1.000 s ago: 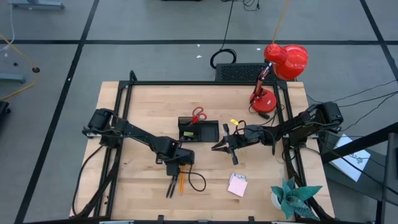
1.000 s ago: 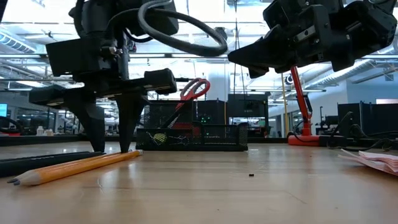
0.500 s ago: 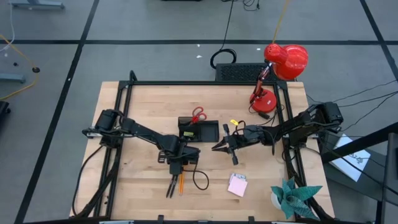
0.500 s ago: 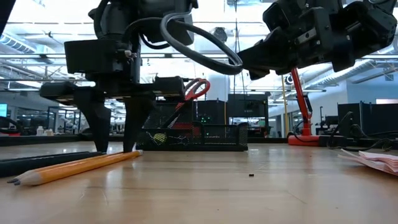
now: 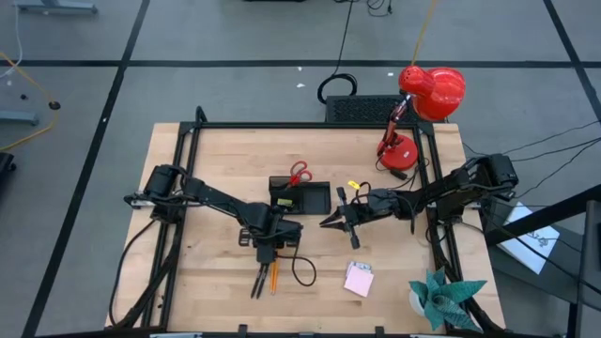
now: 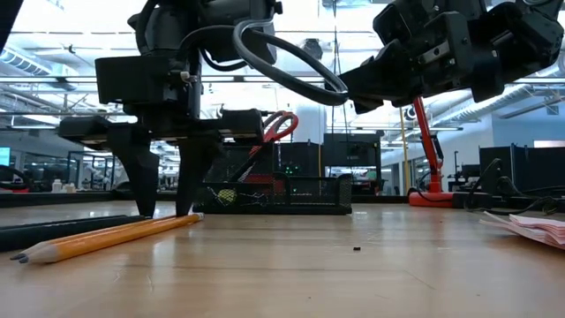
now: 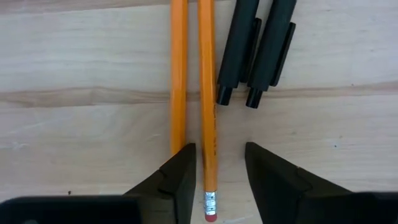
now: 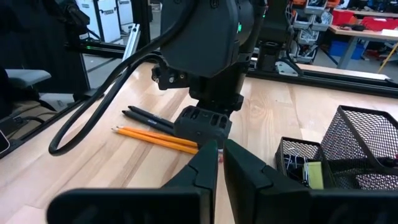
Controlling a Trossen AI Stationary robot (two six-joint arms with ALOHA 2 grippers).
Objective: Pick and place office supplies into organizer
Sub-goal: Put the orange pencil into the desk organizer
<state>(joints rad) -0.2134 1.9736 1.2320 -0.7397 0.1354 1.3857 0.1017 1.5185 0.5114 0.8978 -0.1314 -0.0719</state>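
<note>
I have the left gripper (image 7: 214,180) down over the pencils (image 7: 193,74), its fingers (image 7: 177,180) parted with a gap between them and the eraser end of one pencil lying in that gap, not pinched. The second pencil lies just beside it, its end at the outer edge of one finger. Two black pens (image 7: 258,46) lie side by side next to the pencils, all flat on the bench (image 7: 81,124). From overhead, the pencils and pens sit near the front edge of the bench, well apart from the organizer (image 5: 300,198), which stands mid-bench with the red scissors (image 5: 299,173) upright in its taller section. My right gripper (image 5: 331,222) hangs above the bench just beside the organizer, fingers pressed together and holding nothing. The pink sticky-note pad (image 5: 358,279) lies on the bench nearer the front, toward the right side.
</note>
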